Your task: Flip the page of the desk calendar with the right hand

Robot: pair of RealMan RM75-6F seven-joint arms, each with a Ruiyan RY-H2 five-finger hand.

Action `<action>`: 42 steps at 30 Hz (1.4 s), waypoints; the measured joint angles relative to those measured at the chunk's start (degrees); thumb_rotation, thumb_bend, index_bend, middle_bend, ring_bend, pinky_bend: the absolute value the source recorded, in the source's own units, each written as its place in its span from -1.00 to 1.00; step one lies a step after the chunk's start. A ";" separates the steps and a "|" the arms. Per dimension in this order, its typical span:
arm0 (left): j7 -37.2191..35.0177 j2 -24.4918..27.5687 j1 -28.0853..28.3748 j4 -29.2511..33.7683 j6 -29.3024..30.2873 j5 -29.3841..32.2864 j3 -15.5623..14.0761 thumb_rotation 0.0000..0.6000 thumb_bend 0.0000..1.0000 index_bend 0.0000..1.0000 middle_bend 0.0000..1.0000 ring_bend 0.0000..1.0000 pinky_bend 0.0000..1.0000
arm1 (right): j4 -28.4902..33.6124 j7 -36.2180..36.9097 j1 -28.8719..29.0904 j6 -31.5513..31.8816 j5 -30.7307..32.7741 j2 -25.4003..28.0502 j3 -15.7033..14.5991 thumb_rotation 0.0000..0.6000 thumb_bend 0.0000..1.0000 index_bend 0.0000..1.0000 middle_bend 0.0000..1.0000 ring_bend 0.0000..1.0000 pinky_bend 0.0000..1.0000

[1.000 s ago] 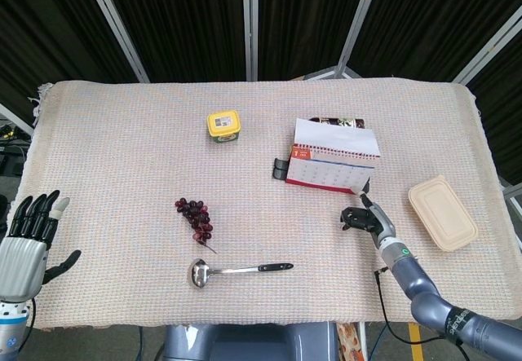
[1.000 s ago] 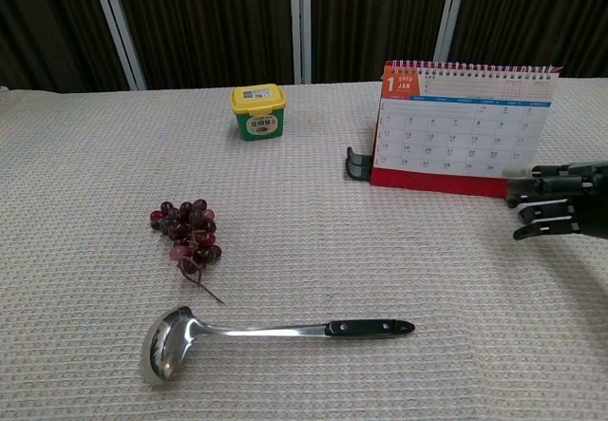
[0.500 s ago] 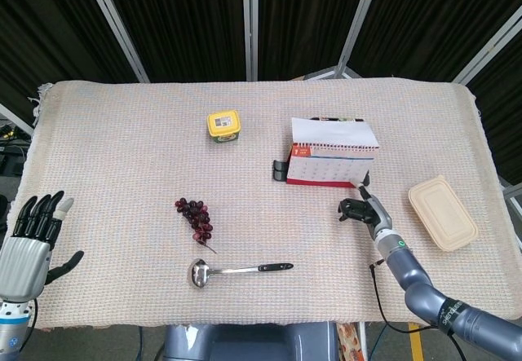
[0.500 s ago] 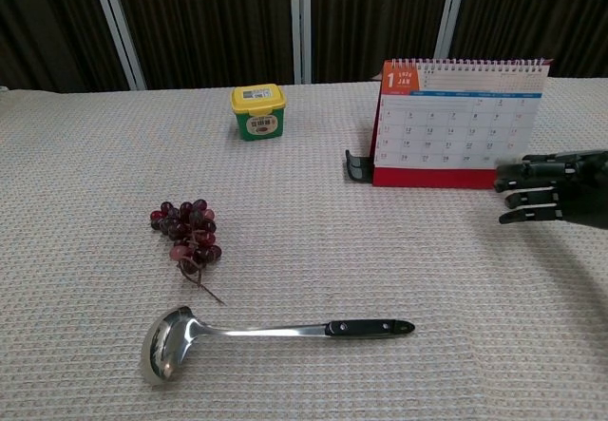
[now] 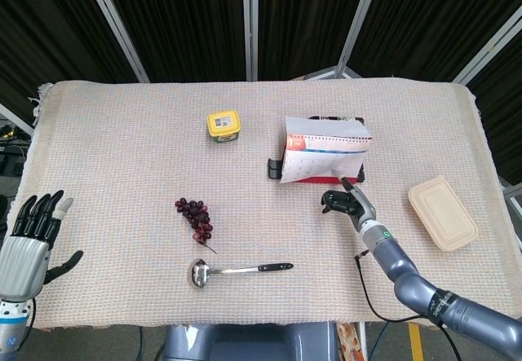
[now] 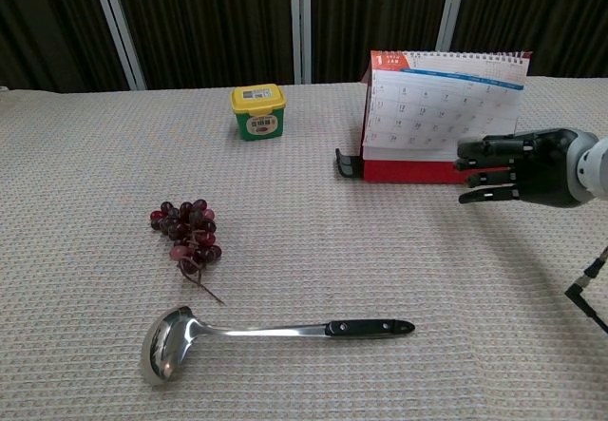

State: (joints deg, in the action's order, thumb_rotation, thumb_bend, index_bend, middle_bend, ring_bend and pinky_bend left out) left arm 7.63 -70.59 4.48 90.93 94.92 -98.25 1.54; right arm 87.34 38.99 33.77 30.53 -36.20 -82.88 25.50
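Note:
The desk calendar [image 5: 325, 151] [image 6: 445, 105] stands on a red base at the table's right middle. Its front January page is swung up and away from the base at the bottom. My right hand [image 5: 347, 203] [image 6: 519, 166] is just in front of it and to the right, with its dark fingers stretched out to the left. One fingertip [image 5: 339, 179] touches the page's lower edge, and I see no pinch on the paper. My left hand [image 5: 29, 242] hovers off the table's near left corner, fingers spread and empty. The chest view does not show it.
A yellow-lidded green tub [image 5: 223, 124] [image 6: 257, 111] stands behind the centre. A bunch of dark grapes [image 5: 196, 217] [image 6: 187, 231] and a steel ladle [image 5: 236, 270] [image 6: 266, 334] lie at front left. A beige lunch box [image 5: 442, 212] sits far right. A black clip [image 6: 346, 162] lies by the calendar.
My right hand has moved left and toward the calendar. The calendar has slid a little left, and its front page has lifted off the red base.

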 measured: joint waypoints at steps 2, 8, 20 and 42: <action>-0.30 0.12 0.04 -0.01 -0.09 0.20 0.07 1.00 -0.65 -1.00 -1.00 -1.00 -1.00 | 0.67 -0.12 0.16 0.08 -0.01 0.20 0.42 1.00 -0.10 -1.00 0.25 0.31 0.01; -0.61 0.24 0.08 0.00 -0.06 0.23 0.11 1.00 -0.65 -1.00 -1.00 -1.00 -1.00 | 3.57 -0.70 0.57 0.91 -0.36 1.56 2.05 1.00 -0.10 -0.93 0.21 0.29 -0.06; -1.08 0.17 0.23 -0.07 -0.45 0.41 0.01 1.00 -0.65 -1.00 -1.00 -1.00 -1.00 | 15.90 0.29 -3.37 8.85 -7.78 8.11 9.55 1.00 -0.12 -0.47 -0.25 -0.23 -0.47; -0.03 -0.51 1.20 -0.19 -3.20 2.60 0.42 1.00 -0.65 -1.00 -1.00 -1.00 -1.00 | 3.29 -18.62 2.53 12.81 -13.91 11.33 3.96 1.00 -0.47 -0.73 -0.59 -0.89 -1.00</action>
State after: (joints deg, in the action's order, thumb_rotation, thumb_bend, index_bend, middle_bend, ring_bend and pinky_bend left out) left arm 7.60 -71.10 5.68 90.75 91.71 -95.65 1.96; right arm 90.63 20.37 36.30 43.34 -50.11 -71.55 29.46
